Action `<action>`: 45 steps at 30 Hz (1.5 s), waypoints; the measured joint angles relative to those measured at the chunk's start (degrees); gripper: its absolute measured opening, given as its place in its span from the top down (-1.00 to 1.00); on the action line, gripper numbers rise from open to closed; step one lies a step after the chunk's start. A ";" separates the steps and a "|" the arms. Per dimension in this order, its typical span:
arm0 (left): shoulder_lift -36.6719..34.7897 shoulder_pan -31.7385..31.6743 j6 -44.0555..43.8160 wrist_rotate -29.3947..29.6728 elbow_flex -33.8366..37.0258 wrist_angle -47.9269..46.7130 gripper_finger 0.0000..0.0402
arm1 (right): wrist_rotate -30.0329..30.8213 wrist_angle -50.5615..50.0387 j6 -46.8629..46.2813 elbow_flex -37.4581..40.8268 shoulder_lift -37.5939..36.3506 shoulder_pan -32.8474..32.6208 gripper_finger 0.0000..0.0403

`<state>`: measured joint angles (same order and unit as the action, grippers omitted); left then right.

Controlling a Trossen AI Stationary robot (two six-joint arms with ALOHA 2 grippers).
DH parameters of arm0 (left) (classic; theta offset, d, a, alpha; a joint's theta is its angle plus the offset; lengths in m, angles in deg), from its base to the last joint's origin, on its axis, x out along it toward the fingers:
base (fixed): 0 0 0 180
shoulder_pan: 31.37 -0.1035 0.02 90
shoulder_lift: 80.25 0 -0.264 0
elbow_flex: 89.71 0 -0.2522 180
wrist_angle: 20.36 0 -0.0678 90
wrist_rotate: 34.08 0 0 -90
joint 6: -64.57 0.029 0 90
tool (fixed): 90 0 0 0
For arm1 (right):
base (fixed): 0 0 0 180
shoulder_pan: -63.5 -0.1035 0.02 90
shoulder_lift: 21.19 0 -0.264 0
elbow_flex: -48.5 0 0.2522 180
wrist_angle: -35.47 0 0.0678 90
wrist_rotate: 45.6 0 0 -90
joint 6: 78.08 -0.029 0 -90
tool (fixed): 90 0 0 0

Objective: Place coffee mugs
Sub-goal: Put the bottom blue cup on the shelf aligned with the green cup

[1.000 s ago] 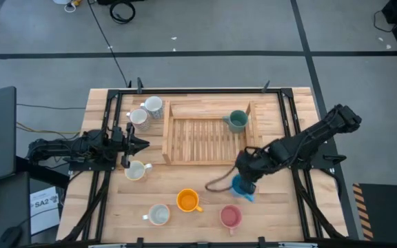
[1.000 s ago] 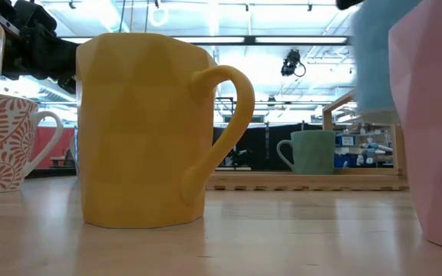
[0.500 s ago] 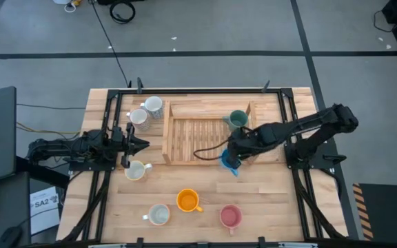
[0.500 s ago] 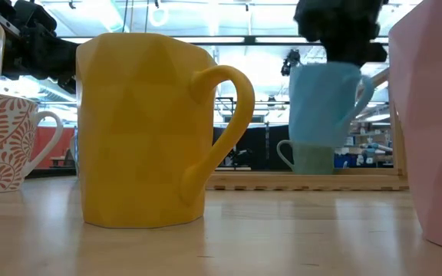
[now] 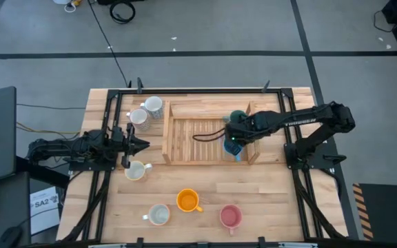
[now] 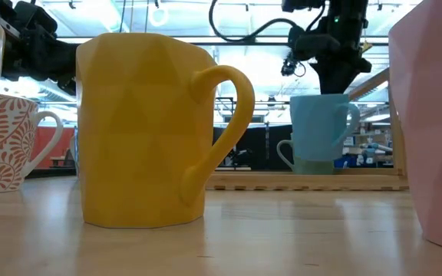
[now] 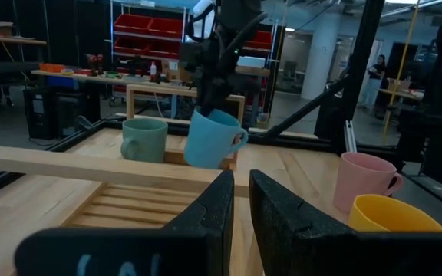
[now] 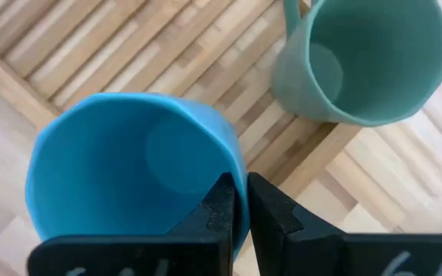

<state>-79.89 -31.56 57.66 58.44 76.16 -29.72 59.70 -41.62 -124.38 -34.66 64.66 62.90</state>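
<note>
My right gripper [image 5: 234, 140] is shut on the blue mug [image 8: 129, 169] above the right end of the slatted wooden tray [image 5: 191, 141], just near-side of the dark green mug [image 5: 238, 116], which stands on the tray's slats. My left gripper [image 7: 236, 203] waits, slightly open, at the table's left, pointing toward the tray. On their bases on the table stand the orange mug [image 5: 188, 200], the pink mug [image 5: 231, 216], the cream mug [image 5: 136, 170] and three whitish-grey mugs [image 5: 153, 105] [image 5: 138, 117] [image 5: 159, 215]. My right gripper pinches the blue mug's rim wall [image 8: 240, 192], one finger [image 8: 222, 201] inside the mug and one outside. The fingers come from above, pointing down. The mug [image 6: 322, 126] hangs below them, lifted clear of the tray, slightly tilted, with its handle [image 6: 351, 123] toward the table's right.
The tray's raised wooden rails [image 5: 209, 105] ring its slats; most of the slats left of the two mugs are bare. Black frame rails [image 5: 112, 124] run along the table's sides. Bare tabletop lies between the tray's near rail and the mugs at the near edge.
My right gripper, still shut on the blue mug, has carried it from beside the pink mug toward the far edge, over the tray's near rail, and now holds it up next to the dark green mug. The left arm has kept still.
</note>
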 joint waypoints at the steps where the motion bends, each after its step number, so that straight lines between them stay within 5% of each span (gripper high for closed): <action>1: 0.00 -0.01 0.00 0.01 0.01 -0.01 0.75 | -0.17 -0.48 0.14 0.00 0.31 0.28 0.85; 45: 0.00 -0.02 0.01 0.01 -0.01 0.02 0.75 | -1.87 -3.41 6.01 0.02 5.94 1.86 0.75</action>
<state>-79.89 -31.57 57.67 58.44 76.14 -29.70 57.83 -45.04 -118.37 -34.64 70.60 64.76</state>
